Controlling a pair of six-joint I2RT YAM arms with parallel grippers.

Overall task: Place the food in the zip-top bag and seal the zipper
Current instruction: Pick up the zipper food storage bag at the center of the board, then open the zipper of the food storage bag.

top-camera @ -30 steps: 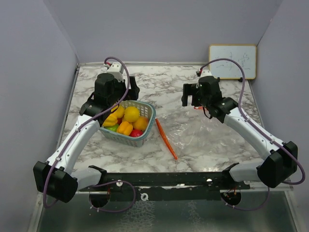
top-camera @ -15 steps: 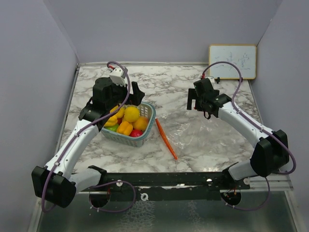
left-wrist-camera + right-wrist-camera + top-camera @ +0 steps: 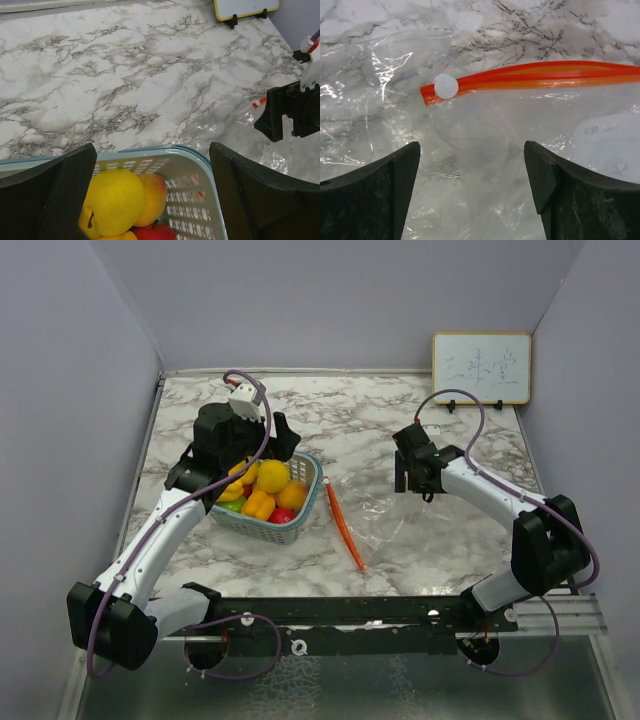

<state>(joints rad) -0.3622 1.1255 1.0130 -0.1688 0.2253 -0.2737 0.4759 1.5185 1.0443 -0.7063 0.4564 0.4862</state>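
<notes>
The food (image 3: pixel 268 490), glossy yellow, orange, green and red toy fruits, lies piled in a pale blue lattice basket (image 3: pixel 303 508) at mid-left. My left gripper (image 3: pixel 268 440) is open and empty, hovering over the basket's far rim. In the left wrist view a yellow fruit (image 3: pixel 112 200), an orange one (image 3: pixel 155 195) and a red one (image 3: pixel 159 233) show between my fingers. The clear zip-top bag (image 3: pixel 410 525) lies flat at centre-right, its orange zipper strip (image 3: pixel 343 525) on its left edge. My right gripper (image 3: pixel 413 472) is open and empty, low over the bag (image 3: pixel 485 165), near the zipper (image 3: pixel 535 75) and its white slider (image 3: pixel 446 86).
A small whiteboard (image 3: pixel 481 367) stands on feet at the back right corner. Grey walls close the table on the left, back and right. The basket stands close to the left of the zipper strip.
My right gripper has moved nearer and slightly rightward, down over the bag's far edge. The bag looks more bunched toward the zipper. My left gripper shifted slightly right over the basket.
</notes>
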